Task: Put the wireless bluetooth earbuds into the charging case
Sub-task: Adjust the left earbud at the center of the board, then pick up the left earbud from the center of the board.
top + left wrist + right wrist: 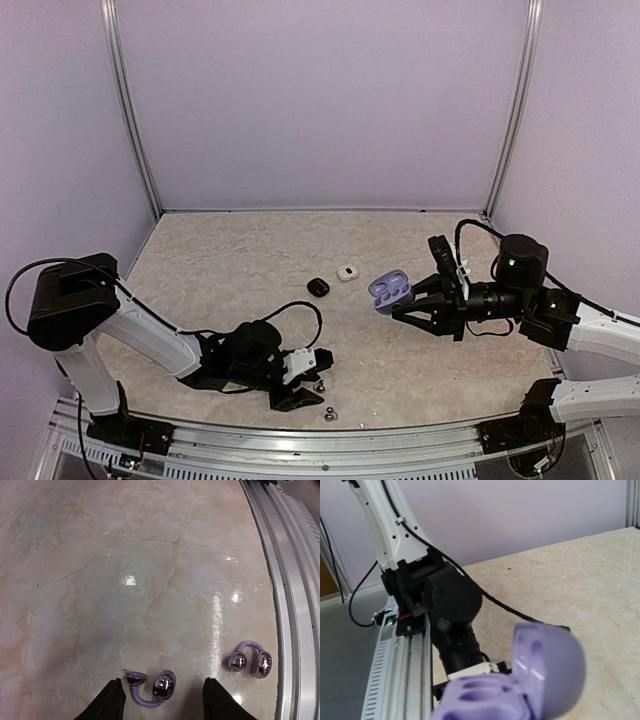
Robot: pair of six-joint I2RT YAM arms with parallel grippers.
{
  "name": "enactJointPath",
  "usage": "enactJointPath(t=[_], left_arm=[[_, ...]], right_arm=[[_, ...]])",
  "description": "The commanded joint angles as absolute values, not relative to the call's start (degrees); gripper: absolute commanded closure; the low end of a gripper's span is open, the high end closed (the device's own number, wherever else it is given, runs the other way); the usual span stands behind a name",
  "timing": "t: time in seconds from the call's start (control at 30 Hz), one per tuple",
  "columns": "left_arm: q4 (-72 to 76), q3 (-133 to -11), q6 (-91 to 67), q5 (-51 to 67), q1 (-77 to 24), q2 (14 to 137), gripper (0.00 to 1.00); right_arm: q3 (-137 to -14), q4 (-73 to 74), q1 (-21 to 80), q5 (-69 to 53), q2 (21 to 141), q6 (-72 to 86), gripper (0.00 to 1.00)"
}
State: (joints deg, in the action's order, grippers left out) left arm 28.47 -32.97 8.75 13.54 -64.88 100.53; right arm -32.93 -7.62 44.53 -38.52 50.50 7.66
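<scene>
Two tiny shiny purple clip-style earbuds lie on the table near its front edge. One earbud (152,687) lies between my left gripper's (162,702) open fingers, at their tips; it also shows in the top view (320,386). The other earbud (250,660) lies apart to the right, close to the rail, and shows in the top view (329,413). My left gripper (303,385) is low over the table. My right gripper (420,305) is shut on the open purple charging case (391,292), held above the table with its empty wells (485,692) showing and its lid (547,667) up.
A small black case (318,286) and a small white case (347,272) lie mid-table. The metal rail (290,580) runs along the front edge beside the earbuds. My left arm (451,605) shows behind the purple case in the right wrist view.
</scene>
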Motion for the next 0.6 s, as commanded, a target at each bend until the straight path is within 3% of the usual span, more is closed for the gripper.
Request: enactJointPath(t=[0.0, 0.57], left_arm=[[27.44, -34.39, 11.63, 14.24, -64.25, 102.82, 0.46], [25.22, -34.74, 10.45, 12.90, -64.07, 100.04, 0.63]], right_arm=[[-32.56, -9.24, 44.10, -38.50, 50.69, 7.54, 0.94], [-32.44, -9.94, 44.06, -36.24, 51.04, 6.72, 0.95]])
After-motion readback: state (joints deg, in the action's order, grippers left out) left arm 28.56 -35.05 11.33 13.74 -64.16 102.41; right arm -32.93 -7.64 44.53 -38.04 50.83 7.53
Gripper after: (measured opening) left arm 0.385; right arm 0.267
